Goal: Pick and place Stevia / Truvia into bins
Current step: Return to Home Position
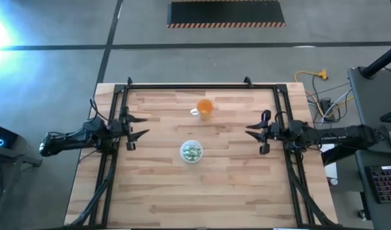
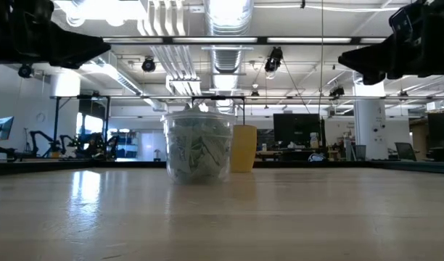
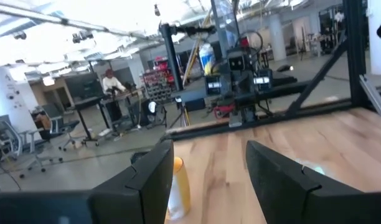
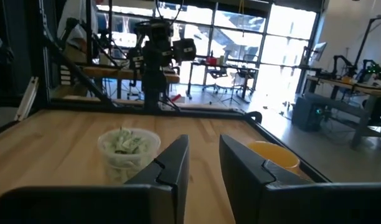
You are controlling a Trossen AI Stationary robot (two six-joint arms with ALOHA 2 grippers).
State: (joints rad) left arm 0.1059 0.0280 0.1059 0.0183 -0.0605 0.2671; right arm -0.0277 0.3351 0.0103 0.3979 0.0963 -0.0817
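Well, from above, the wooden table [image 1: 234, 185] has a black frame [image 1: 183, 85] along its far edge and both sides. The clear cup [image 1: 191, 152] stands near the middle, and the green and white packets [image 1: 191, 150] lie heaped inside it. Take the clear cup as the middle of a clock. The orange cup [image 1: 204, 107] stands just past 12 o'clock, well apart from it. The left gripper [image 1: 144, 126] hangs at about 10 o'clock and the right gripper [image 1: 249, 130] between 2 and 3 o'clock. Both point in at the middle, and plain wood lies between each one and the clear cup.

From table height, the clear cup [image 2: 198, 148] stands in the middle with the packets [image 2: 196, 156] piled up to its rim. It covers the near side of the orange cup [image 2: 244, 148] behind it, at about 3 o'clock. The left gripper [image 2: 99, 46] shows dark at 10 o'clock, up in the air. The right gripper [image 2: 347, 60] shows at 2 o'clock, just as high.

From the left wrist, the left gripper [image 3: 209, 169] has its fingers [image 3: 154, 180] partly open and holds nothing. The orange cup [image 3: 178, 186] peeks out beside one finger, which hides part of it. A person [image 3: 109, 84] sits at a desk far back in the room.

From the right wrist, the right gripper [image 4: 204, 165] has its fingers [image 4: 172, 171] a little apart, with nothing between them. The clear cup [image 4: 128, 154] full of packets [image 4: 125, 142] stands past one finger. The orange cup [image 4: 272, 154] is half hidden behind the other.
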